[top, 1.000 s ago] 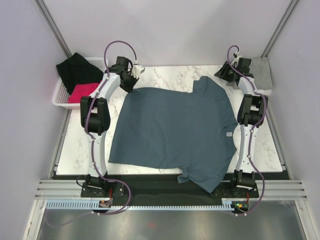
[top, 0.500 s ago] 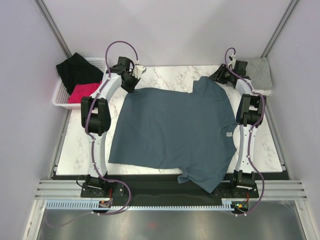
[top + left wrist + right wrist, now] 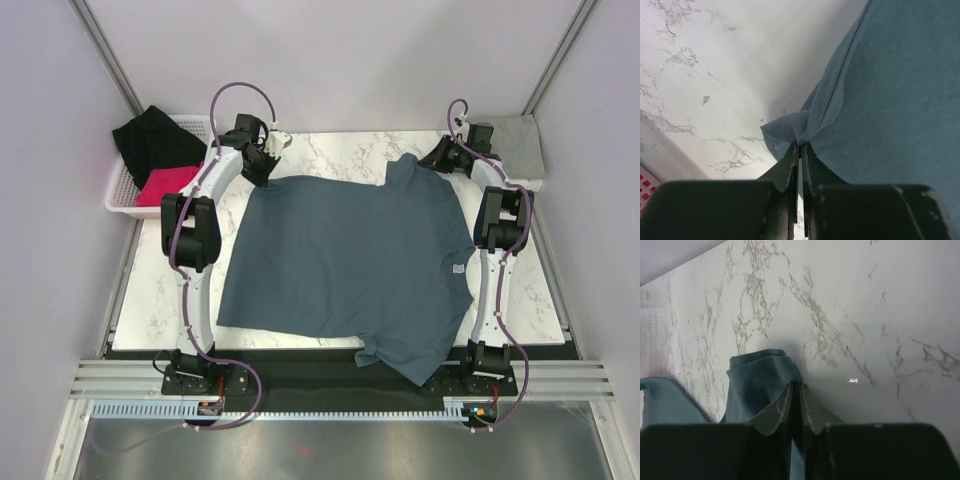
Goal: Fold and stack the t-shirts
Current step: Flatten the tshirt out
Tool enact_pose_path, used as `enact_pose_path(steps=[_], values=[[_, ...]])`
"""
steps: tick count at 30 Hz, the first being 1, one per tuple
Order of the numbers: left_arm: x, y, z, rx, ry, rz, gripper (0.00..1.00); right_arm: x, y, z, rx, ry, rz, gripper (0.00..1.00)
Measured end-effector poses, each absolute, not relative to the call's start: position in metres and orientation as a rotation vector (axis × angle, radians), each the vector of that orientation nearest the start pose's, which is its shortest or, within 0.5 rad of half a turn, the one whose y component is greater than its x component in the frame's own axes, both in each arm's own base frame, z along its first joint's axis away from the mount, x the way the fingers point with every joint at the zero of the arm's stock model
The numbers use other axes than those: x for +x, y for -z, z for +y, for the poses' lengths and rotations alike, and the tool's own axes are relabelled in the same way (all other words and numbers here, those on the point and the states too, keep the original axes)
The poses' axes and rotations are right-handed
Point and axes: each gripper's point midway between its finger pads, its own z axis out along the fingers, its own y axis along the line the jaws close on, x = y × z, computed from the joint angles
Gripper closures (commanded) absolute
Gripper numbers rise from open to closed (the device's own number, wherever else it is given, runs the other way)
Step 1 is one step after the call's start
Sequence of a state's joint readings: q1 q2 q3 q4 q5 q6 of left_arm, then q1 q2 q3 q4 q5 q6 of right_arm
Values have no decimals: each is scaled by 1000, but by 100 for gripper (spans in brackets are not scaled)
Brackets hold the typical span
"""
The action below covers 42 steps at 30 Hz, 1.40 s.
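- The slate-blue tee [image 3: 350, 265] is spread pretty flat across the middle of the marble table [image 3: 330, 148]. Its collar is toward 3 o'clock and its hem toward 9, and one sleeve spills over the near edge at about 6.
- Its small white neck label [image 3: 457, 269] shows by the collar, roughly 4 o'clock.
- The left gripper [image 3: 262, 165] sits at about 11 o'clock. Its jaws are squeezed nearly together on the far hem corner of the blue shirt, and the wrist view shows the cloth puckered right at the tips.
- The right gripper [image 3: 440, 155] is up around 1 o'clock, clamped tight on the edge of the far sleeve, with the fabric bunched between its fingers.
- The grey tee [image 3: 522, 145] sits in the far right corner at 2 o'clock, just past the right arm and not touching the blue one.
- Over at 10 o'clock, on the table, there's a white basket [image 3: 122, 192]. A black cloth [image 3: 155, 140] is draped over its rim and a pink cloth [image 3: 165, 183] lies inside.
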<state>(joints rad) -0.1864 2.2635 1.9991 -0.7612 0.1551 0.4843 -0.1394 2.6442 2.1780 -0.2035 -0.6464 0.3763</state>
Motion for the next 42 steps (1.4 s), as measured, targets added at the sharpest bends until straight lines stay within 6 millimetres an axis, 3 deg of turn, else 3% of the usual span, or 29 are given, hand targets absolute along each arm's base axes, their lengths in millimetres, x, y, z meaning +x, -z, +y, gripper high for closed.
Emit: enact_pose_path(steps=[7, 12, 17, 19, 23, 25, 28, 32, 35, 38, 42], values=[[528, -79, -109, 892, 101, 2416, 98, 626, -35, 27, 140, -759, 2268, 88], [525, -86, -114, 879, 139, 2406, 98, 586, -62, 40, 40, -713, 2318, 87], [519, -97, -120, 866, 187, 2386, 98, 534, -73, 79, -87, -733, 2381, 85], [517, -101, -121, 867, 198, 2379, 98, 509, -65, 103, -139, -760, 2430, 67], [516, -104, -123, 869, 207, 2370, 98, 473, -48, 134, -213, -801, 2519, 62], [515, -102, -123, 870, 211, 2374, 98, 471, -48, 135, -215, -799, 2530, 62], [513, -100, -123, 868, 217, 2380, 98, 490, -65, 119, -188, -764, 2487, 62], [512, -98, -123, 865, 219, 2387, 98, 529, -104, 75, -145, -685, 2361, 62], [511, -97, -123, 864, 219, 2391, 98, 543, -118, 55, -154, -643, 2308, 61], [510, -96, -122, 864, 216, 2395, 98, 543, -111, 54, -295, -613, 2320, 58], [509, -93, -121, 864, 212, 2403, 98, 529, -96, 72, -573, -584, 2349, 55]])
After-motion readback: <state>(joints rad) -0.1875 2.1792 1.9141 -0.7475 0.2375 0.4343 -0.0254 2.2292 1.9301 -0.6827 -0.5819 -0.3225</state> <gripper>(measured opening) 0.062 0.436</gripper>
